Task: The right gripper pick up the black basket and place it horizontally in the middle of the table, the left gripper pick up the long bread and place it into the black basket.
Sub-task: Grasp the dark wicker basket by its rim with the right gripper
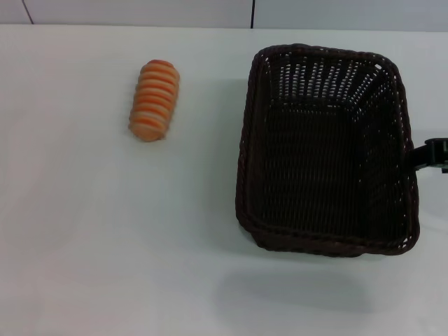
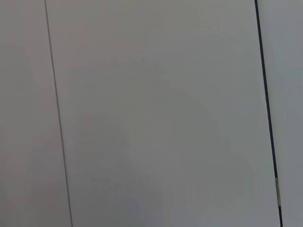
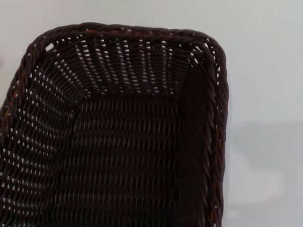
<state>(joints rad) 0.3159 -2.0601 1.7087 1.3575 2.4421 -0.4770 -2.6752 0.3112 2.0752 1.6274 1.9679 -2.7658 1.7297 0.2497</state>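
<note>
The black basket (image 1: 325, 150) is on the right of the head view, long side running away from me, empty. A shadow lies apart from it on the white table (image 1: 105, 245), but the basket rests on the surface. My right gripper (image 1: 425, 155) shows only as a black piece at the basket's right rim, not yet gripping that wall. The right wrist view looks down into the basket (image 3: 123, 142) and shows none of that gripper's own fingers. The long bread (image 1: 155, 100), orange with cream ridges, lies on the table at the far left, well apart from the basket. The left gripper is out of view.
The table's far edge meets a pale wall with a dark seam (image 1: 252, 14). The left wrist view shows only plain pale panels with thin seams (image 2: 267, 109). Bare tabletop lies between the bread and the basket and along the near side.
</note>
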